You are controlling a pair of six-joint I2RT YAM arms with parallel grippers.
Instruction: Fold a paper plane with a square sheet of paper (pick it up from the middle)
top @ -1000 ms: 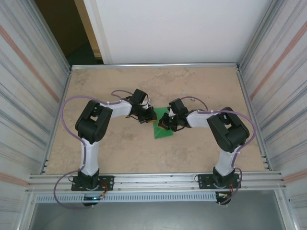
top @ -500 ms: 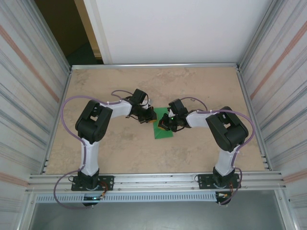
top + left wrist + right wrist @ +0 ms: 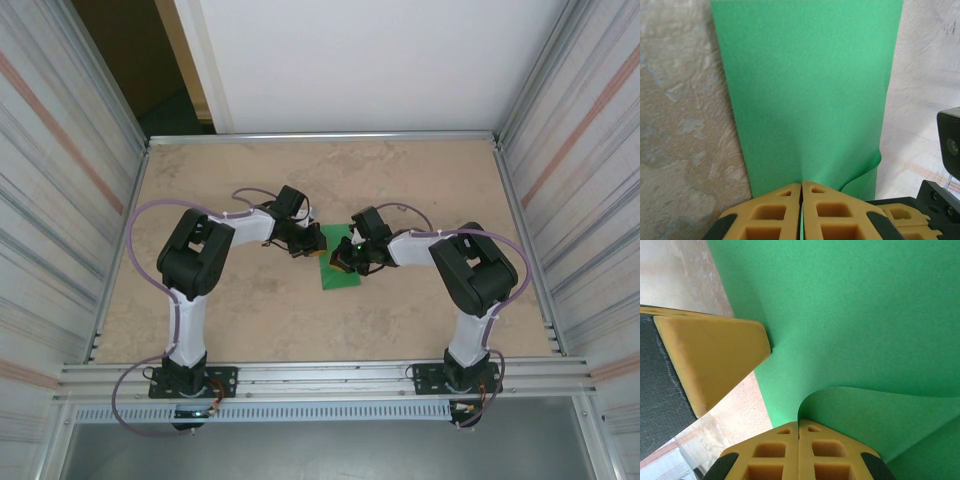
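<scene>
The square sheet of paper (image 3: 338,268) lies mid-table as a bright green, long folded rectangle (image 3: 805,85). My left gripper (image 3: 308,246) is at its left edge, jaws shut (image 3: 801,186) with a thin line of green paper pinched between them. My right gripper (image 3: 343,257) is over the sheet's right side, shut (image 3: 799,424) at the root of a lifted, curling flap (image 3: 875,420). That curled corner (image 3: 864,181) also rises in the left wrist view beside the right gripper's fingers (image 3: 900,214). A left finger (image 3: 710,352) touches the sheet's edge. The paper plane is not finished yet.
The beige tabletop (image 3: 250,310) is ringed by a metal rail (image 3: 320,137) and striped and plain white walls (image 3: 580,200). Both arms reach inward from their bases (image 3: 190,380) (image 3: 460,378) at the near edge, with purple cables looping over them.
</scene>
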